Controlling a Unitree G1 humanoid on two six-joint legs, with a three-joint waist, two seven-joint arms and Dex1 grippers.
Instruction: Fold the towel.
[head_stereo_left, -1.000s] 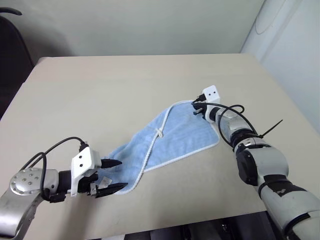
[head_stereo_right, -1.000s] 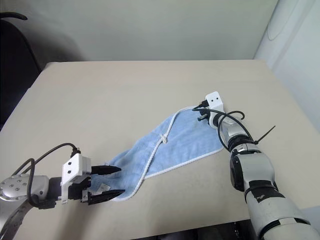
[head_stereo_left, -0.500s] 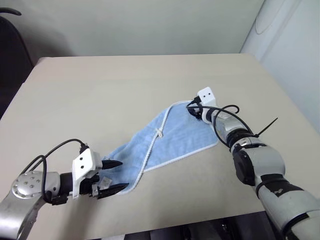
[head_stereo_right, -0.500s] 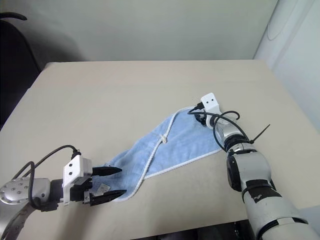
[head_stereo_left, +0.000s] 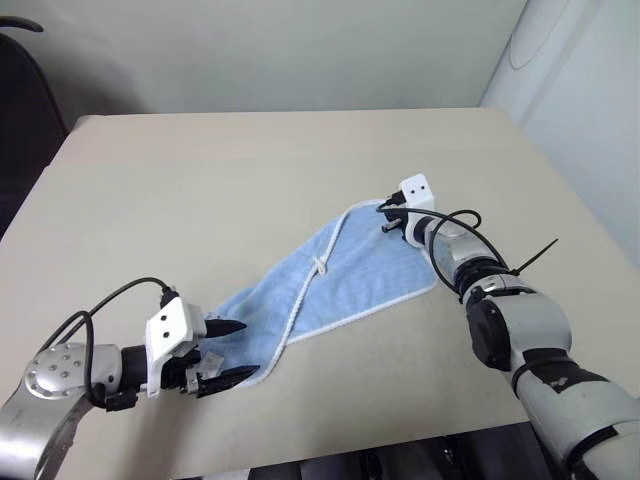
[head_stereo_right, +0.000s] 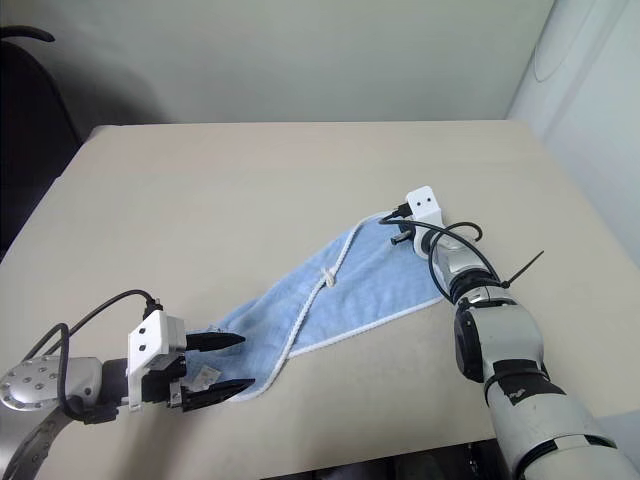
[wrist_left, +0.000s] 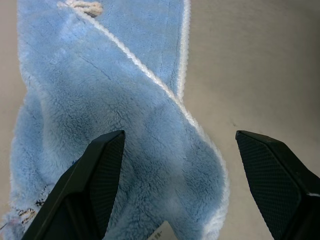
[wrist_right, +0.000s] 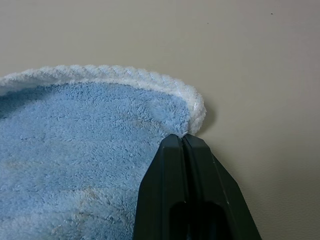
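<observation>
Two end effectors attend the towel (head_stereo_left: 335, 275), lying twisted across the worktop (head_stereo_left: 230, 190). Right end effector (wrist_right: 183, 142) has just snapped together at the far corner; whether cloth is caught cannot be told. Left end effector (head_stereo_left: 228, 351) remains spread astride the near end. Folding not yet begun.

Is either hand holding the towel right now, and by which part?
The right hand is shut at the towel's far corner edge; whether it holds cloth cannot be told. The left hand is open over the near end, holding nothing.
</observation>
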